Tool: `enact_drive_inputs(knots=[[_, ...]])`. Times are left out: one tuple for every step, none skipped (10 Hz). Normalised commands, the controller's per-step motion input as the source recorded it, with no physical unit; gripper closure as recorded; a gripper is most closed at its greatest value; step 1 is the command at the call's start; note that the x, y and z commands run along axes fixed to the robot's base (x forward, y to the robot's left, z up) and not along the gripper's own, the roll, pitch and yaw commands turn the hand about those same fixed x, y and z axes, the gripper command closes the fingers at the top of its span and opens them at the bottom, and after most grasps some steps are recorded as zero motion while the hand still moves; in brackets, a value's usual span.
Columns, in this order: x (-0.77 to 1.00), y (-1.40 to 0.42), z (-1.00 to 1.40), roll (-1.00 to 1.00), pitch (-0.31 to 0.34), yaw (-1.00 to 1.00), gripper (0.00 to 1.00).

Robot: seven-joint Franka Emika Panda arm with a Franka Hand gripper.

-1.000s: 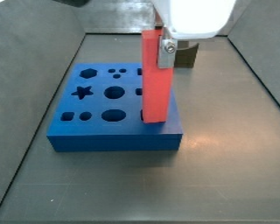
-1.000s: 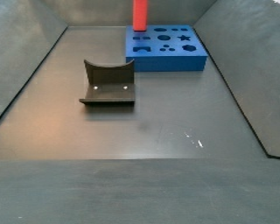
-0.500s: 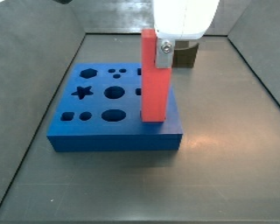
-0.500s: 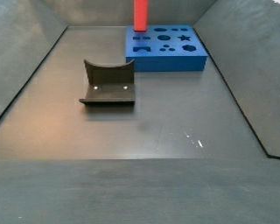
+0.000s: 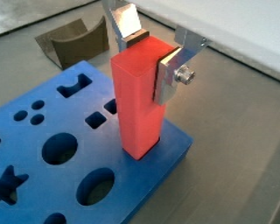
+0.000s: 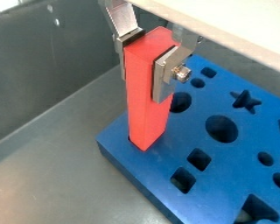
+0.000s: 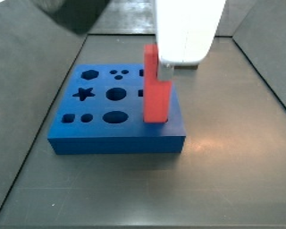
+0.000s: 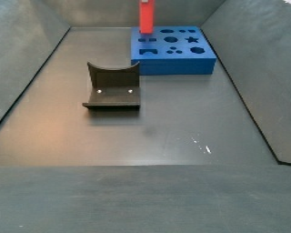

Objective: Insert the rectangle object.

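Gripper clamping smooth red-orange rectangle object upright, its lower end in matte blue block, silver plate fingers

dull grey floor, grey walls

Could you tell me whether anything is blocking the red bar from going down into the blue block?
Nothing visible does. The gripper holds the rectangle object upright, its lower end already at the blue block near a corner; the olive block lies apart.
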Motion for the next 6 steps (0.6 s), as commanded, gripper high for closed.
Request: enact_drive_inputs(knots=[[0.0,0.0,-0.37,0.03,0.0,0.0,1.0],[0.0,0.0,-0.31,0.0,0.0,0.0,1.0],[0.0,-0.01,-0.24,0.0,0.0,-0.09,1.0],[0.0,0.0,-0.17,0.0,0.0,-0.1,1.0],[-0.09,0.0,-0.05,0.03,0.0,-0.02,1.0],[-0.05,0.0,-0.03,0.07,0.0,-0.06,1.0]])
